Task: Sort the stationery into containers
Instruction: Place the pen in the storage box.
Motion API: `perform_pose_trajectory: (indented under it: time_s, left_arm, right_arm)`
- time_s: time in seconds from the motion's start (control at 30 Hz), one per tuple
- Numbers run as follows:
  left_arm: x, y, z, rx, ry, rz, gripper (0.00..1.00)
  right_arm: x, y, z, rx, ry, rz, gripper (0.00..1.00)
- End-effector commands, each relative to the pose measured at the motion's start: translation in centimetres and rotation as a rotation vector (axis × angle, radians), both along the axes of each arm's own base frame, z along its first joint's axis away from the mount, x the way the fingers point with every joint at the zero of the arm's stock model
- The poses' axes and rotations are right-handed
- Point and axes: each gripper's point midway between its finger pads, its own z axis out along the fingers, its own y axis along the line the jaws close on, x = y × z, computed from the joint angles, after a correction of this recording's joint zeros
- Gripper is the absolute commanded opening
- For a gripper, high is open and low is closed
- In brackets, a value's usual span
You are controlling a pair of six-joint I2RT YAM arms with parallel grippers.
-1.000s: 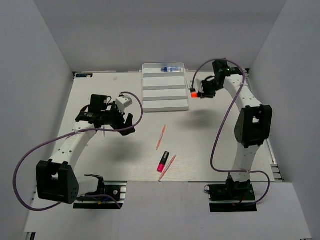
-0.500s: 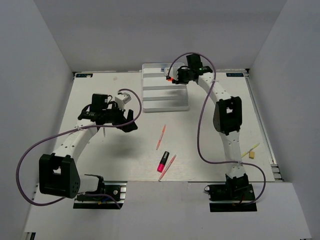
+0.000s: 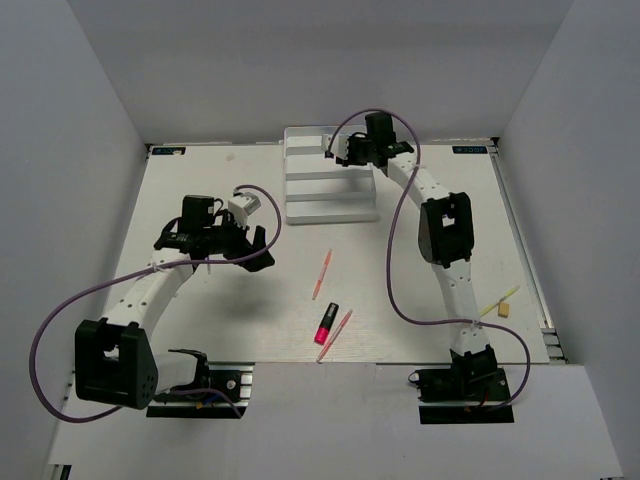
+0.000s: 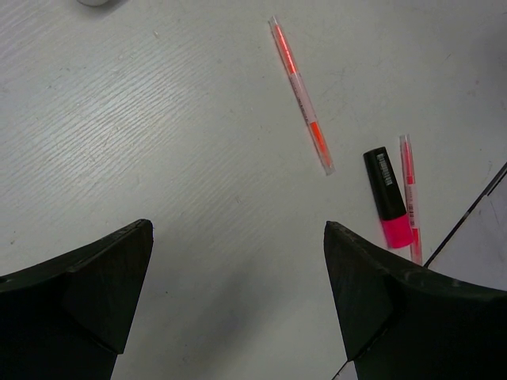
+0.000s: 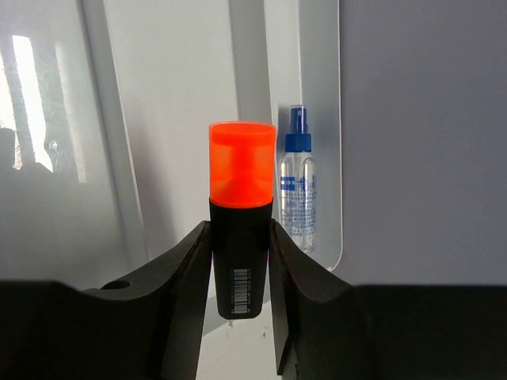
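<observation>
My right gripper [image 3: 343,152] is shut on the orange-and-black marker [image 5: 242,166] and holds it over the back rows of the white stepped tray [image 3: 330,190]. In the right wrist view the clear blue-capped bottle [image 5: 295,190] lies in the tray's back row [image 5: 182,95], just right of the marker. My left gripper [image 3: 255,248] is open and empty above the table [image 4: 238,237]. Ahead of it lie a pink-orange stick [image 4: 301,95], the pink-and-black marker [image 4: 388,198] and a second stick [image 4: 409,194]. A thin pale pen [image 3: 498,299] and a tan eraser [image 3: 504,310] lie at the right edge.
Grey walls close in the white table on three sides. The pink marker [image 3: 326,322] and both sticks [image 3: 322,273] lie in the middle front of the table. Purple cables loop off both arms. The table's front edge shows near the marker in the left wrist view [image 4: 467,214].
My right arm has swung left from beside the tray's right edge to over its back rows, carrying the orange marker. The left gripper has shifted only slightly.
</observation>
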Motion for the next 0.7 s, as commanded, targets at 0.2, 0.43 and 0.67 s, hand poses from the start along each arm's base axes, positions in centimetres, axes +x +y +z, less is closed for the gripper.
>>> perform_pose_trajectory:
  time_s: [0.2,0.43,0.67]
  left_arm:
    - [0.6,0.1,1.4,-0.010,-0.048,0.024,0.98]
    - [1.0,0.0,1.8,0.007,-0.032,0.044,0.95]
    - [0.7,0.5,3.1,0.029,-0.046,0.061,0.94]
  right_arm:
    - [-0.5,1.7,-1.1,0.013,0.004,0.039,0.27]
    - [-0.8,1.6,-1.0,0.015,0.012,0.030,0.54]
    - [-1.1,1.9,1.0,0.059,0.012,0.013,0.58]
